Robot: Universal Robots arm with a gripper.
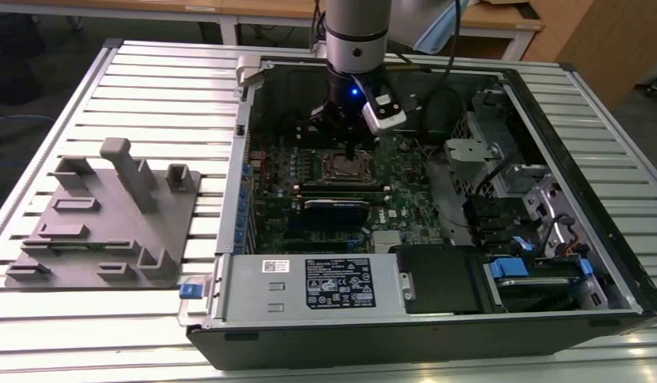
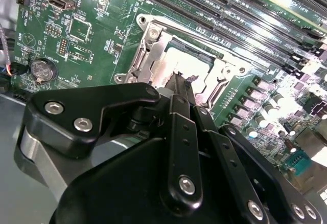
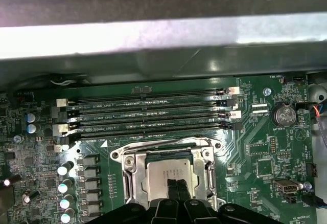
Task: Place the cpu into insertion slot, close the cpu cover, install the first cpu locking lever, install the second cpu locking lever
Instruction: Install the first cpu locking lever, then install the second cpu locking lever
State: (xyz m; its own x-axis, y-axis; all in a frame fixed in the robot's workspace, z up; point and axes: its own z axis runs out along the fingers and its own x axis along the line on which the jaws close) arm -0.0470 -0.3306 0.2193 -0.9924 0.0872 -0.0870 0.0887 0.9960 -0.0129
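**Exterior view first: fingers down over the socket**

Exterior view: the arm reaches down into the open case (image 1: 541, 263), which lies on the slatted worktop (image 1: 147, 72). Its gripper (image 1: 355, 152) hangs directly above the slot (image 1: 347, 166), at about 12 o'clock of the board's centre. A grey fixture (image 1: 104, 223) sits well apart on the worktop, at 9 o'clock from the case. The power supply (image 1: 306, 283) lies at 6 o'clock from the slot.

Second wrist view: the gripper (image 2: 179, 81) points its tips down onto the socket. The two fingers (image 2: 173, 86) stand pressed together with no gap I can make out, and nothing is visibly held between them. The cpu (image 2: 181, 60) lies flat inside the slot (image 2: 148, 40), its pale face showing through the metal frame. The tips lie just over the chip's near edge.

First wrist view: the cpu (image 3: 171, 170) sits seated in the slot (image 3: 130, 165), with the fingers (image 3: 173, 188) closed at its 6 o'clock edge, touching or just above it; I cannot tell which. Memory slots (image 3: 148, 114) run crosswise at 12 o'clock of the socket. By my judgement the chip is placed; whether the cover is shut is unclear.
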